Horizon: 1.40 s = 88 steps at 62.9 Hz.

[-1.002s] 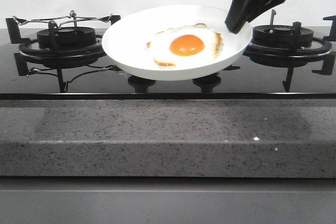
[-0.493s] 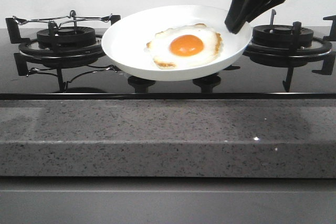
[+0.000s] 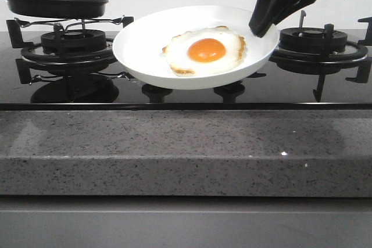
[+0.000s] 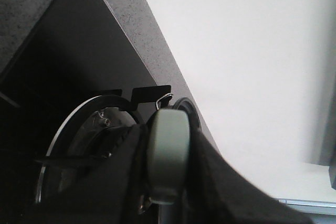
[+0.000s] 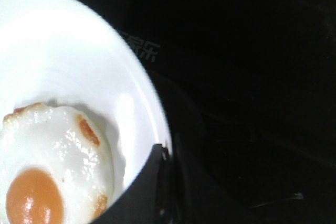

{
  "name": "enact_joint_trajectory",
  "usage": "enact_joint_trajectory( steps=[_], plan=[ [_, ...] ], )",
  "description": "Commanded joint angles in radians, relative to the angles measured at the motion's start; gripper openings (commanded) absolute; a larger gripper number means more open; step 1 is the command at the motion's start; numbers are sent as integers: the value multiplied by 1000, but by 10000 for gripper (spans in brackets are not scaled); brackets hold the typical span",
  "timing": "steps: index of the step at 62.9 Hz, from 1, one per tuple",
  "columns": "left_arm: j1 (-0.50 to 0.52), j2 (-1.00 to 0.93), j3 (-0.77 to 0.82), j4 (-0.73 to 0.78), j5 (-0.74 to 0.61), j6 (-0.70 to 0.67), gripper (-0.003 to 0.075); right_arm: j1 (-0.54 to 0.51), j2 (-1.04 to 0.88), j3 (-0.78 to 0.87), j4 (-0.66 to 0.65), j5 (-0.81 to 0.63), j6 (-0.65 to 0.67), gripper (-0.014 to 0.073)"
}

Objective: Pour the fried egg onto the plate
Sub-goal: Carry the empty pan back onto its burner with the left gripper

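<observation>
The white plate (image 3: 145, 45) hangs above the hob, tilted toward the front, with the fried egg (image 3: 206, 50) lying on it, yolk up. My right gripper (image 3: 264, 24) is shut on the plate's right rim. In the right wrist view the plate (image 5: 79, 51) and egg (image 5: 52, 156) fill one side, with the rim pinched in the gripper (image 5: 160, 182). The black frying pan (image 3: 55, 5) is empty and level just above the left burner. My left gripper (image 4: 168, 140) is shut on its grey-green handle (image 4: 168, 156); the left arm does not show in the front view.
A black glass hob has a left burner with grate (image 3: 70, 47) under the pan and a right burner (image 3: 319, 47) behind the right arm. Two knobs (image 3: 157, 91) sit below the plate. A speckled grey counter edge (image 3: 186, 149) runs across the front.
The black pan has come down into view at the upper left and now sits just above the left burner. Plate, egg and right gripper have not moved.
</observation>
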Motion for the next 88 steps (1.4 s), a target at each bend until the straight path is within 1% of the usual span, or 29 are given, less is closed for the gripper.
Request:
enact_joint_trajectory(
  steps=[1, 11, 16, 20, 21, 22, 25, 26, 30, 35, 41, 58, 64, 67, 73, 80, 83, 85, 88],
  plan=[
    [-28, -54, -28, -59, 2, -2, -20, 0, -50, -29, 30, -46, -3, -106],
    [-41, -54, -28, -30, -38, -2, -18, 0, -50, -29, 30, -46, -3, -106],
    [-43, -54, -28, -27, -35, -2, 19, 0, -50, -29, 30, -46, -3, -106],
    [-43, -54, -28, -26, -26, -2, 102, 0, -50, -29, 30, -46, -3, -106],
    [-43, -54, -28, -25, -24, -2, 137, 0, -50, -29, 30, -46, -3, -106],
    [-43, -54, -28, -22, -24, -2, 148, 0, -50, -29, 30, -46, -3, -106],
    [-43, -54, -28, -17, -21, -2, 224, 0, -50, -29, 30, -46, -3, -106],
    [-43, -54, -28, -18, -19, -2, 262, 0, -50, -29, 30, -46, -3, -106],
    [-43, -54, -28, -9, -3, -2, 354, 0, -50, -29, 30, -46, -3, -106],
    [-39, -54, -28, 35, 22, -2, 464, 0, -50, -29, 30, -46, -3, -106],
    [-27, -60, -30, 115, 68, -2, 506, 0, -50, -29, 30, -46, -3, -106],
    [44, -108, -28, 262, 210, -14, 503, 0, -50, -29, 30, -46, -3, -106],
    [53, -141, -26, 292, 236, -14, 482, 0, -50, -29, 30, -46, -3, -106],
    [53, -155, -26, 311, 241, -14, 449, 0, -50, -29, 30, -46, -3, -106],
    [46, -189, -15, 334, 247, -14, 337, 0, -50, -29, 30, -46, -3, -106],
    [38, -216, 11, 336, 276, -14, 157, 0, -50, -29, 30, -46, -3, -106],
    [30, -226, 25, 342, 281, -14, 92, 0, -50, -29, 30, -46, -3, -106],
    [25, -235, 36, 342, 281, -14, 61, 0, -50, -29, 30, -46, -3, -106],
    [17, -248, 54, 344, 277, -14, 40, 0, -50, -29, 30, -46, -3, -106]
  ],
)
